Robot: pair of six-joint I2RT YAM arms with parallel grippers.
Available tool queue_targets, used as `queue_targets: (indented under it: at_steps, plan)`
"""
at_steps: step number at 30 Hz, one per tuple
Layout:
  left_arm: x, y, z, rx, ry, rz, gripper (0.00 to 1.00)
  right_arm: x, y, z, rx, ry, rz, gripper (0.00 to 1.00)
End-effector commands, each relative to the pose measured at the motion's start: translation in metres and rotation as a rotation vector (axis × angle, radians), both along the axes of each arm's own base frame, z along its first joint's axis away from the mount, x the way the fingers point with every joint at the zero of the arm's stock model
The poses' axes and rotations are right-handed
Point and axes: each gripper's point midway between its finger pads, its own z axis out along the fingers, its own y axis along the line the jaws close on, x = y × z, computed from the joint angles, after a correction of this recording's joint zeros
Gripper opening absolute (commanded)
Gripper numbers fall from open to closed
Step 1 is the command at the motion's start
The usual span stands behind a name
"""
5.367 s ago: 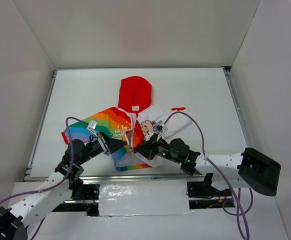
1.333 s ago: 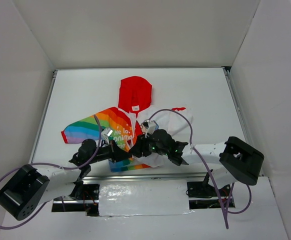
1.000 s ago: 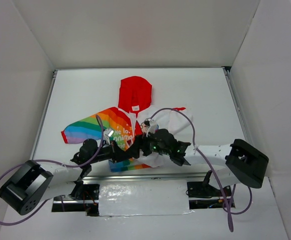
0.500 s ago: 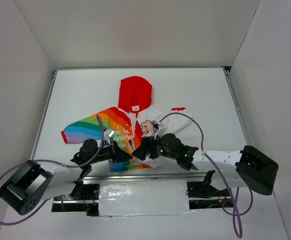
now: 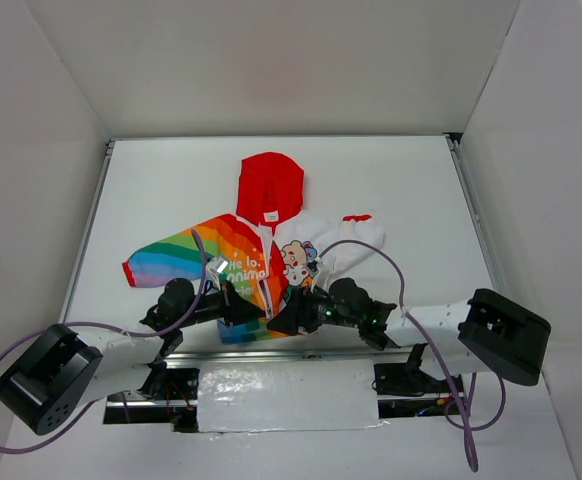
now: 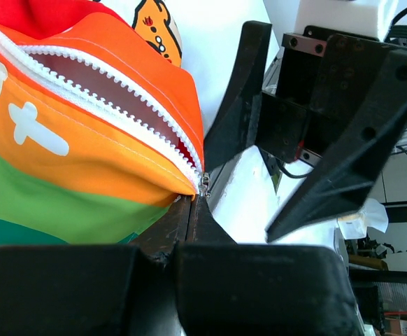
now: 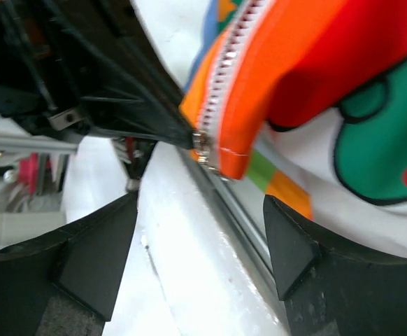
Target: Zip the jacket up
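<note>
At the near table edge, top view: the jacket [image 5: 261, 250] lies flat on the table [image 5: 171, 180], hood away from the arms. Both arms reach low and inward to meet at its hem.
Left wrist view, grip: the left gripper [image 5: 246, 305] is pressed together on the hem just below the zipper slider [image 6: 204, 184].
Left wrist view, zipper: the teeth [image 6: 105, 91] gape apart above the slider.
Right wrist view, grip: the right gripper [image 5: 283, 312] is spread wide and pinches nothing. The slider sits between and just beyond its fingertips.
Next move, judged: close the right fingers squarely on the slider, then draw it toward the hood.
Anchor, judged: the left pinch should hold the hem taut so the teeth feed in straight.
</note>
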Motion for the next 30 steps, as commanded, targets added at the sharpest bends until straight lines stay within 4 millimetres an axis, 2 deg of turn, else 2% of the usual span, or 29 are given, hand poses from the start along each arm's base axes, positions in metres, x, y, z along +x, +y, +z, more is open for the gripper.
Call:
queue_targets:
  at_steps: [1,8,14,19,25,30]
  plan:
    - [-0.013,0.005,-0.009,0.003,-0.021,-0.027,0.0,-0.01,0.015,0.024,0.116,-0.029,0.067,0.79]
    - [-0.014,0.004,-0.01,0.006,-0.02,-0.027,0.0,-0.004,0.027,0.02,0.116,-0.021,0.067,0.76]
    - [-0.016,0.004,-0.01,0.003,-0.015,-0.034,0.0,-0.004,0.028,0.016,0.125,-0.016,0.067,0.73]
    - [-0.015,0.003,-0.01,0.001,-0.014,-0.038,0.0,-0.006,0.034,0.023,0.154,-0.028,0.095,0.62]
    - [-0.015,0.002,-0.012,0.002,-0.011,-0.039,0.0,-0.007,0.037,0.021,0.153,-0.017,0.11,0.48]
    - [-0.016,0.002,-0.01,0.001,-0.016,-0.041,0.0,-0.007,0.036,0.017,0.147,-0.008,0.099,0.42]
